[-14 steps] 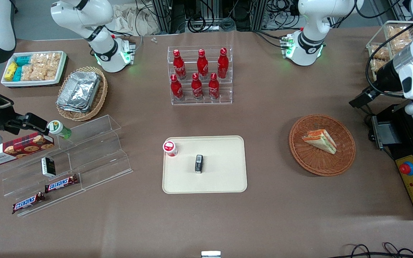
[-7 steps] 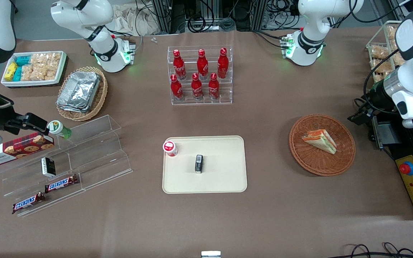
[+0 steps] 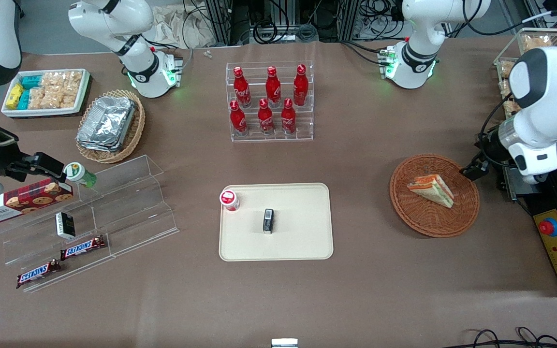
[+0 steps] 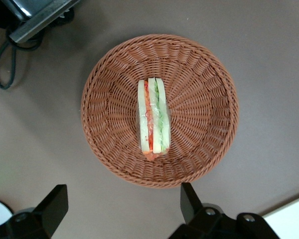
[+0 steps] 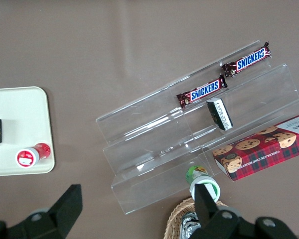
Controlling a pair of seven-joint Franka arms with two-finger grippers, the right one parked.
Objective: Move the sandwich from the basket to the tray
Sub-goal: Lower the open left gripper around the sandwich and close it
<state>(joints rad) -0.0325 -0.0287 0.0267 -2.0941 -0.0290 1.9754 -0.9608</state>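
Observation:
The sandwich (image 3: 431,189), a wrapped wedge with orange, red and green layers, lies in the middle of the round reddish-brown basket (image 3: 406,212). In the left wrist view the sandwich (image 4: 152,119) shows edge-on inside the basket (image 4: 204,99). My left gripper (image 3: 473,170) hangs above the basket's rim at the working arm's end, a little farther from the front camera than the sandwich. That gripper (image 4: 122,204) is open wide with nothing between its fingers. The cream tray (image 3: 302,237) lies flat toward the parked arm's end from the basket.
On the tray stand a red-capped jar (image 3: 229,199) and a small dark box (image 3: 268,221). A clear rack of red bottles (image 3: 270,101) stands farther from the front camera. Black equipment with a red button (image 3: 549,226) sits beside the basket at the table's end.
The left arm has come down near the basket. Its gripper now hangs at the basket's rim. The sandwich and tray have not moved.

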